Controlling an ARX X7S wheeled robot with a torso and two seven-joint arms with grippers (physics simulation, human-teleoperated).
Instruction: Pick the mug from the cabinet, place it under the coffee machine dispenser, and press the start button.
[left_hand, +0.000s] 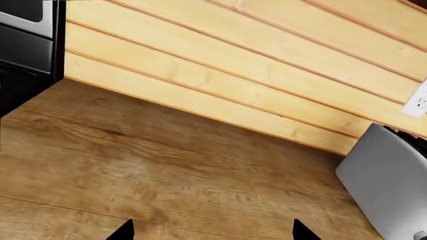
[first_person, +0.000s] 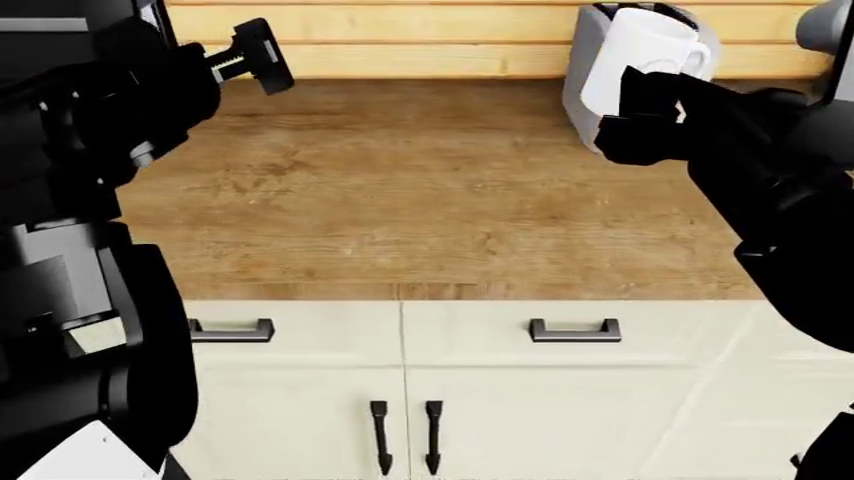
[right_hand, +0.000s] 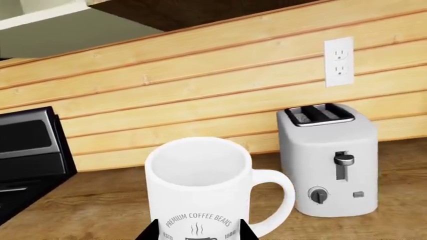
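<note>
Above the far right of the wooden counter (first_person: 400, 190), the white mug (first_person: 638, 60) is held upright in the right gripper (first_person: 654, 105), its fingers clamped on the mug's sides, just before the white toaster (right_hand: 328, 160). Far left, the left gripper (first_person: 254, 58) hangs with fingers wide, holding nothing.
</note>
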